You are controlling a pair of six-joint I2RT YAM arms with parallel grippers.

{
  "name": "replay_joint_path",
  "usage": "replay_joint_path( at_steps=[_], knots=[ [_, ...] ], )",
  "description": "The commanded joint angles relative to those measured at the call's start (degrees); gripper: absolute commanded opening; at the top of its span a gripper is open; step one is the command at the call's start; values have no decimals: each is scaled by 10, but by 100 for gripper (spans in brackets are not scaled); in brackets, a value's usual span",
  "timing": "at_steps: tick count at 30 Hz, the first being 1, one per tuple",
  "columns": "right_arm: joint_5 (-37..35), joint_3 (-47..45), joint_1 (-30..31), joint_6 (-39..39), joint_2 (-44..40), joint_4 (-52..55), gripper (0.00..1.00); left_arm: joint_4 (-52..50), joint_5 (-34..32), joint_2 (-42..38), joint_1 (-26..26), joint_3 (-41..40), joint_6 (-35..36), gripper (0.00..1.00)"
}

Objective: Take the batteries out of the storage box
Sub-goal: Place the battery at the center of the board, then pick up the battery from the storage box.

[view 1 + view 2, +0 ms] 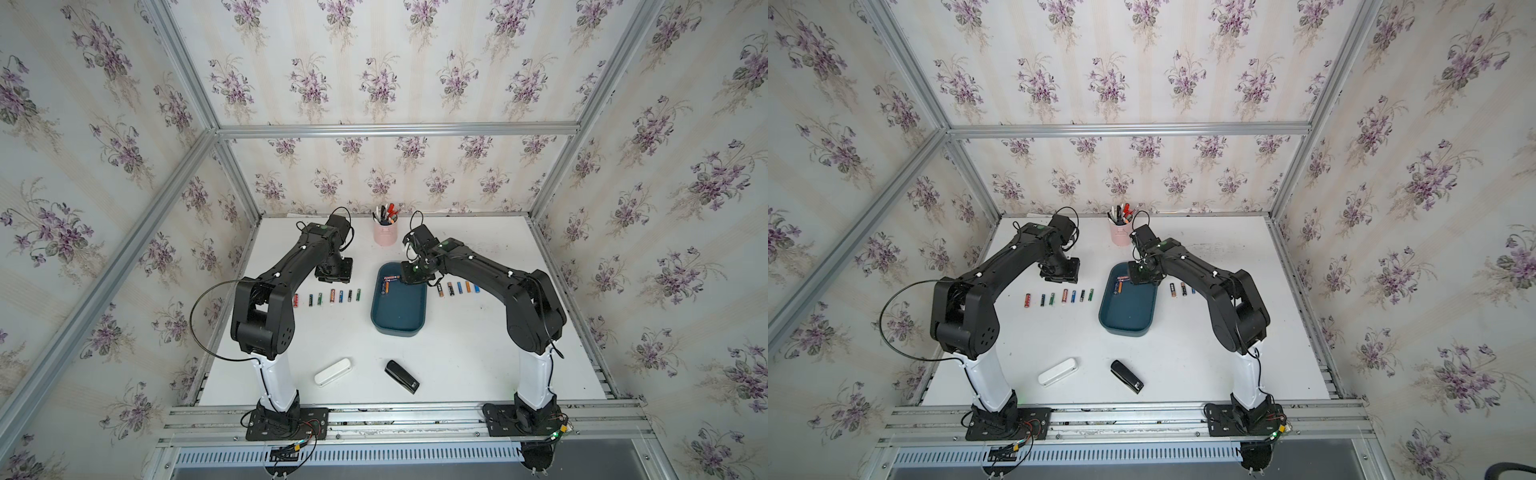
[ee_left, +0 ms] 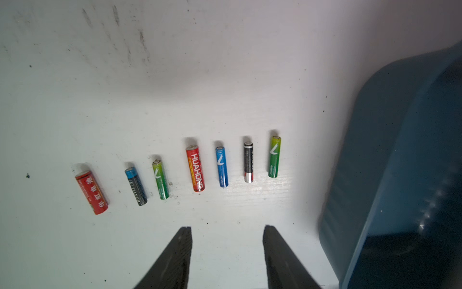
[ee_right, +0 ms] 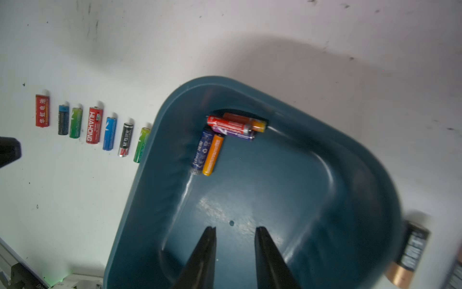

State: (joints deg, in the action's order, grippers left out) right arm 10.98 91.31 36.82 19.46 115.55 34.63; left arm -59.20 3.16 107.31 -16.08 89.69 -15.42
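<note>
Though batteries line both sides of the storage box, I count five inside, with left gripper and right gripper gaping empty.

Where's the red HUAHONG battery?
In both top views, the HUAHONG battery lies left of the teal storage box, between a green battery and a blue battery.

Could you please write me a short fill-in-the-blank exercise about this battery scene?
1. The left wrist view shows ___ batteries in a row on the table.
2. The pens stand in a ___ cup.
3. The right gripper hangs over the storage box, where ___ cells lie.
4. The stapler is ___.
Missing words: seven; pink; five; black.
</note>
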Motion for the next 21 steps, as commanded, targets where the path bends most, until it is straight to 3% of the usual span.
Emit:
replay_joint_path(
  at_steps=[1,21],
  knots=[
    [-6,16,11,21,21,-24,32,-12,-3,-14,-3,-15,-8,52],
    [-34,64,32,44,109,-41,32,6,5,-27,-3,-70,-1,51]
  ],
)
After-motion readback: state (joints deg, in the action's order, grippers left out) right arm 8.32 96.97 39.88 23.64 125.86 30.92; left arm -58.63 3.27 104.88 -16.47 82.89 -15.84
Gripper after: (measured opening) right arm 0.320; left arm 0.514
